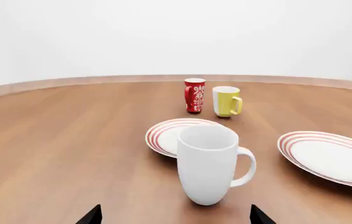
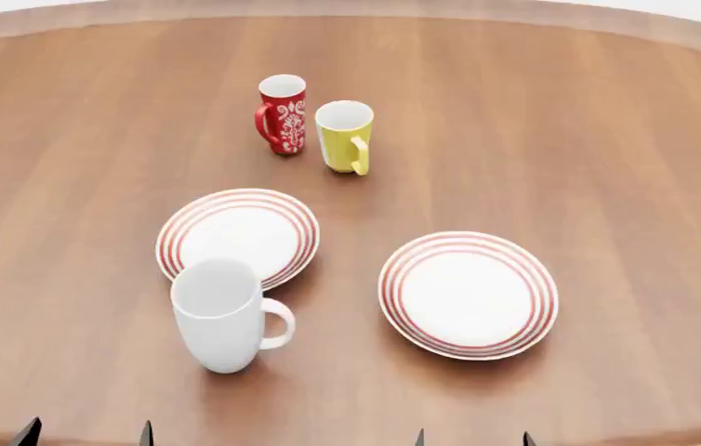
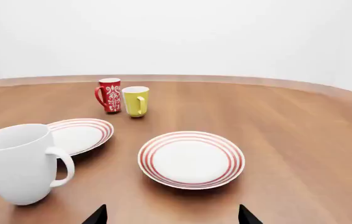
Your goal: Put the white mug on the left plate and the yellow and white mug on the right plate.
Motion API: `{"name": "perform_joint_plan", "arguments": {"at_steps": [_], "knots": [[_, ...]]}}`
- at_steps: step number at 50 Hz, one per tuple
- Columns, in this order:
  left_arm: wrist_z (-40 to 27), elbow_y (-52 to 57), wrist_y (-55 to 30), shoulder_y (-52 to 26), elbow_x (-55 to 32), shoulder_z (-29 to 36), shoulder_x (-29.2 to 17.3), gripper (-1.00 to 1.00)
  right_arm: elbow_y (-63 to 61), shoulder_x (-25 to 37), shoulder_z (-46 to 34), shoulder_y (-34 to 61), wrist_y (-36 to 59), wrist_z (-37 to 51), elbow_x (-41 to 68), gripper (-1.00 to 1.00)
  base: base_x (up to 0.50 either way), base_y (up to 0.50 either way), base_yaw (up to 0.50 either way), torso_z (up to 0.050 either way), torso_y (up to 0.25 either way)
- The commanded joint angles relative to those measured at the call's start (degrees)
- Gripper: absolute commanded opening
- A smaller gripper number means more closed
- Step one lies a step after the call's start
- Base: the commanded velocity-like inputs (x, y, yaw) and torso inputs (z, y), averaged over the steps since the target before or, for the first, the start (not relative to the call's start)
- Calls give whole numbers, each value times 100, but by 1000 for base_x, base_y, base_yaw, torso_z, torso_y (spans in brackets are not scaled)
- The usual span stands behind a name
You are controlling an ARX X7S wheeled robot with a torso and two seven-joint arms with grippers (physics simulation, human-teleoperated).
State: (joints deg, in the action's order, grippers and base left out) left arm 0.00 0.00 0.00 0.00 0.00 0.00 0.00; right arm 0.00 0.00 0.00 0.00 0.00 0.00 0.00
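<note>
The white mug (image 2: 221,316) stands upright on the table just in front of the left plate (image 2: 239,236), handle to the right; it also shows in the left wrist view (image 1: 208,164) and the right wrist view (image 3: 21,161). The yellow and white mug (image 2: 344,136) stands further back, beside a red mug. The right plate (image 2: 469,294) lies bare. My left gripper (image 2: 84,435) is open and empty at the near table edge, just short of the white mug (image 1: 174,216). My right gripper (image 2: 472,439) is open and empty in front of the right plate (image 3: 192,158).
A red mug with a white pattern (image 2: 281,113) stands left of the yellow mug, almost touching it. The round wooden table (image 2: 599,139) stretches far back, its raised rim (image 1: 70,82) curving round the far side.
</note>
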Motion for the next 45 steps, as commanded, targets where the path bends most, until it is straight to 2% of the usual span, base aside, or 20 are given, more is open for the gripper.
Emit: {"name": "perform_joint_plan", "arguments": {"at_steps": [1, 5, 8, 9, 12, 14, 18, 23, 25, 26, 45], "knots": [[-70, -71, -69, -105, -181, 35, -102, 100, 11, 80, -110, 53, -5, 99, 134, 100, 0, 0, 0, 0, 0], [-170, -56, -151, -233, -339, 27, -196, 100, 33, 156, -175, 166, 11, 215, 316, 100, 0, 0, 0, 0, 0], [-280, -172, -105, -291, -152, 141, -249, 100, 46, 188, -208, 196, 3, 256, 357, 100, 0, 0, 0, 0, 0], [-157, -219, -68, -294, 135, -3, -105, 100, 45, 40, -28, 199, 10, 79, 204, 100, 0, 0, 0, 0, 0], [-331, 1034, -218, 430, 418, 111, -220, 100, -398, 69, -196, -347, -151, 277, 587, 100, 0, 0, 0, 0, 0], [-467, 1120, -110, 676, 701, 241, -298, 100, -621, 157, -493, -460, 58, 395, 334, 100, 0, 0, 0, 0, 0], [-558, 726, 123, 864, 612, 291, -331, 100, -763, 147, -626, -749, -119, 638, 337, 100, 0, 0, 0, 0, 0], [-634, 828, -117, 655, 483, 236, -356, 100, -995, 242, -690, -652, 40, 777, 389, 100, 0, 0, 500, 0, 0], [-676, 574, -170, 306, 521, 316, -328, 100, -1046, 270, -772, -604, 67, 838, 299, 100, 0, 0, 500, 0, 0], [-677, 857, -213, 527, 559, 334, -371, 100, -978, 266, -804, -519, 66, 860, 282, 100, 0, 0, 500, 0, 0], [-854, 766, -227, 249, 471, 585, -465, 100, -651, 418, -1118, -161, -105, 963, 428, 100, 0, 0, 500, 0, 0]]}}
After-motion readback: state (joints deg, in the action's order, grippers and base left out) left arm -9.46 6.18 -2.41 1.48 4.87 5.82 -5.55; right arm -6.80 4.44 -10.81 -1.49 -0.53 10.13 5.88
